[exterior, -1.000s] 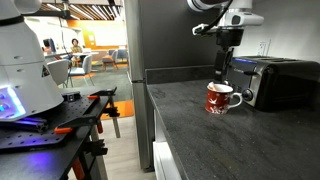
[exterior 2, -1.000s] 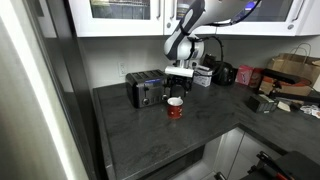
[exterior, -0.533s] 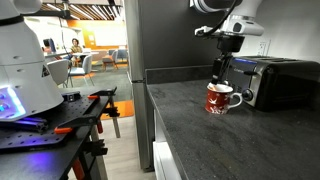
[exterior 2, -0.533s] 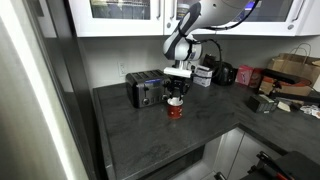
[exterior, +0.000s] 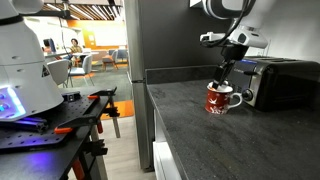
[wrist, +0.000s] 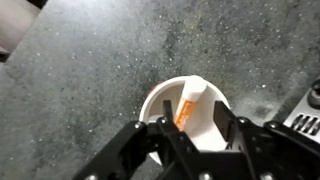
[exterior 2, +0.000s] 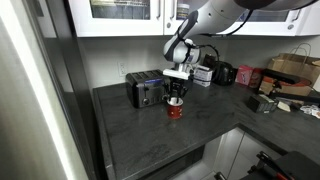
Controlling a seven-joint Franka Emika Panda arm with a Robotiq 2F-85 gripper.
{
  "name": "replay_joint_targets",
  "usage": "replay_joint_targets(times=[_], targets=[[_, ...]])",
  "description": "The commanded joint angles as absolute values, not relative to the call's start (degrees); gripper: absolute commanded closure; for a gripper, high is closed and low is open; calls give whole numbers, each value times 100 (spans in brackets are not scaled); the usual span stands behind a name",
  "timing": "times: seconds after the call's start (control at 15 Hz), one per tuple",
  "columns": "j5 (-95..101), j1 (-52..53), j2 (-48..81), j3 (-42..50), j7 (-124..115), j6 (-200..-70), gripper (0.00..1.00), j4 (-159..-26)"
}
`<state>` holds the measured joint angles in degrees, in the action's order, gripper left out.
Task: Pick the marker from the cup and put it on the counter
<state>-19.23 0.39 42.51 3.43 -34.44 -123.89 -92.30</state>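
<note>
The red cup (exterior: 219, 98) with white patterning and a white handle stands on the dark grey counter (exterior: 190, 130), next to the black toaster. It also shows in an exterior view (exterior 2: 175, 109). In the wrist view its white inside (wrist: 205, 120) is seen from above, and the orange and cream marker (wrist: 188, 106) leans inside it. My gripper (wrist: 190, 128) is open, with its fingers spread on either side of the marker at the cup's mouth. In both exterior views the gripper (exterior: 221, 75) (exterior 2: 175, 97) hangs straight over the cup.
The black toaster (exterior: 283, 80) stands right behind the cup (exterior 2: 146, 90). Boxes and appliances (exterior 2: 290, 78) crowd the far end of the counter. A tall grey panel (exterior: 158, 35) rises at the counter's end. A black workbench with orange parts (exterior: 60, 125) stands beside it.
My gripper has come down from above the cup toward its mouth. The cup and marker have not moved.
</note>
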Motion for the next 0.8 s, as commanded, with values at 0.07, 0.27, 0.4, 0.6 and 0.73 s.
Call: replay_joint_targets(times=[0.07, 0.27, 0.4, 0.6, 0.73], targets=[[-2159, -119, 4563, 264, -3310, -11878, 55, -8737], [-2235, -155, 4704, 237, -3291, -11698, 51, -8551], [-2329, -212, 4779, 201, -3268, -11498, 55, -8437], [-2493, -284, 4847, 175, -3282, -11316, 68, -8328], [-2579, -329, 4883, 168, -3288, -11256, 88, -8267]])
